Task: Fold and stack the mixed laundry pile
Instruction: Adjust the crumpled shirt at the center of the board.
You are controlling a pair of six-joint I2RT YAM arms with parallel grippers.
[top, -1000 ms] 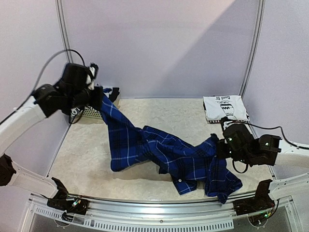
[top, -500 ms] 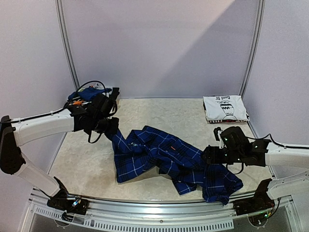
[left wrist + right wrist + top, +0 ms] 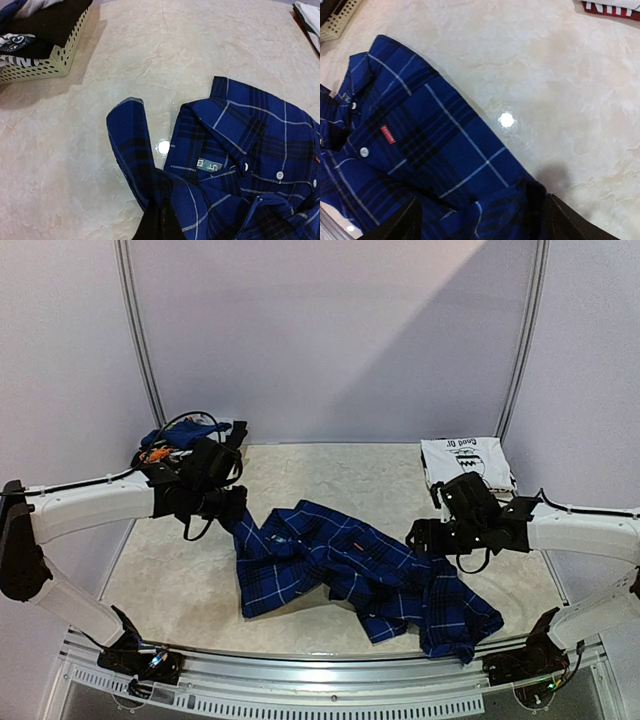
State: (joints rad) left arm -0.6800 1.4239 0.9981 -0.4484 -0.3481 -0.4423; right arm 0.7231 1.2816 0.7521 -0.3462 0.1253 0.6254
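Right tool (image 3: 418, 538): spread wide and holding nothing; it hangs just above the right part of the plaid shirt (image 3: 350, 565), as seen in the wrist view.
Shirt, position: it is lain crumpled across the middle of the worktop (image 3: 330, 475), with its hem bunched nearest the arm bases and the body twisted between the two tools.
Left tool (image 3: 228, 508): pressed together on a fold of the plaid cloth, beside what is judged to be a sleeve (image 3: 131, 145) that runs away from it.
Collar (image 3: 227, 117): turned up and open, with the size label (image 3: 208, 166) exposed, so the inside of the neck is shown.
Handling: the shirt is judged light, limp and not fragile. It can be expected to sag and fold on itself wherever it is left unsupported, and to drag rather than slide on the worktop.
Where to hold: edges with doubled cloth are preferred, such as the collar, the shoulder seams or the hem corners. Two points well apart should be taken, so that the body can be pulled flat.
Risk: several layers may be caught at once if a loose middle fold is pinched.
Folded T-shirt (image 3: 466, 462): set at the far right, well apart from the shirt.
Basket (image 3: 47, 62): placed at the far left, with more garments (image 3: 47, 22) heaped in it.
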